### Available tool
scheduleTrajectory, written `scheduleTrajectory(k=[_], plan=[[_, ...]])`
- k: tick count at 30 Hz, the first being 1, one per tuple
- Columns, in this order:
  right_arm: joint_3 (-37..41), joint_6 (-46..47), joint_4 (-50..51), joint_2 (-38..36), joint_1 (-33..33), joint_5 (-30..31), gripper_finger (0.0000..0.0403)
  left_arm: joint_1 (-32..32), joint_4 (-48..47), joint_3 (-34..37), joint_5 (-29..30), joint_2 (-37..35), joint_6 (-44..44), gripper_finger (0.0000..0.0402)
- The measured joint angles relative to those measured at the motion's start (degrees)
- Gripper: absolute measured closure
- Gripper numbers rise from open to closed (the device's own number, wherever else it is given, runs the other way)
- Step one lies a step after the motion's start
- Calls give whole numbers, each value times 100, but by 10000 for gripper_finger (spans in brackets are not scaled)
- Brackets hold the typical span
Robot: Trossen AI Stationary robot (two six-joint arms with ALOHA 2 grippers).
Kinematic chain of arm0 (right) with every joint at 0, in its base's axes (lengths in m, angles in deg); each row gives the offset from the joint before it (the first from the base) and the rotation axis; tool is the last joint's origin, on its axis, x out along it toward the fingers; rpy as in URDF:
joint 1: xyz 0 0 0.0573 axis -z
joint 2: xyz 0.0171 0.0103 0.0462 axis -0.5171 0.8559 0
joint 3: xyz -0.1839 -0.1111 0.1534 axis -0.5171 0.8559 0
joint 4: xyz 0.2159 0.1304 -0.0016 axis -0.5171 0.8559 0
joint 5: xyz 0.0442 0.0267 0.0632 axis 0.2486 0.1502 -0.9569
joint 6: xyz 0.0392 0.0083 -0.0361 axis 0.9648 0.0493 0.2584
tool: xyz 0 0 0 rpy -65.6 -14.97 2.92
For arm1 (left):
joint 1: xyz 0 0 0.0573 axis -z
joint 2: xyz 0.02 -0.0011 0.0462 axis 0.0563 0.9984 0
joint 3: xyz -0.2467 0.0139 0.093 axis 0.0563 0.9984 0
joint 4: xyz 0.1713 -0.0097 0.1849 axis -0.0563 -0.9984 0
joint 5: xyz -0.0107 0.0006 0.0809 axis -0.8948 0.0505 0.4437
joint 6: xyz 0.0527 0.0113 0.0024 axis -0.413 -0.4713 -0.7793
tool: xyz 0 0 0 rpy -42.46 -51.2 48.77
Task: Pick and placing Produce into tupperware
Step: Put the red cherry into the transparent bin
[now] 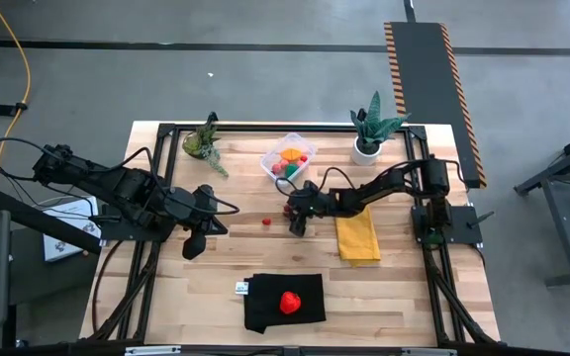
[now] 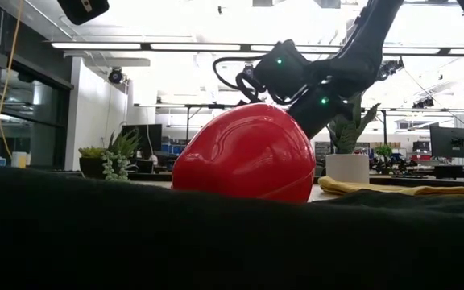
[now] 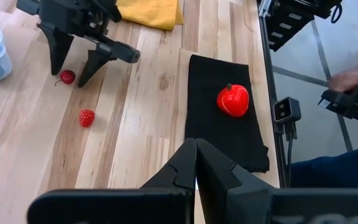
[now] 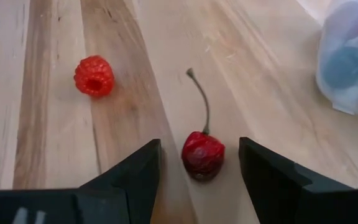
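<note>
Your right gripper [image 4: 199, 163] is down at the table with its fingers open, one on each side of the cherry [image 4: 202, 154]. It is not pinching it yet. In the high view the cherry sits near the middle of the frame, just below the tub [image 1: 288, 158], and the raspberry [image 4: 94, 76] lies a little to its left. The cherry looks small and light, so it may slip or roll away. Take it by its round red body, not by the thin stem, which looks bendy. Close slowly. The right arm reaches in from the right side of the frame, stretched low across the table, with the yellow cloth [image 1: 357, 237] under it. Your left gripper [image 3: 196, 163] is shut and holds nothing. It waits at the left of the high view, pointing at the black cloth [image 3: 225, 134] with the big red fruit [image 3: 233, 100] on it.
</note>
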Motion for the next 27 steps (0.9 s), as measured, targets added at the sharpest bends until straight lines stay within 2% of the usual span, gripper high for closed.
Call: scheduleTrajectory(k=[12,27], plan=[[2,144,18,2,-87,186,206,0,0,-2,-1,0,-103,401],[13,220,-25,-13,-90,313,278,0,0,-2,-1,1,-97,401]])
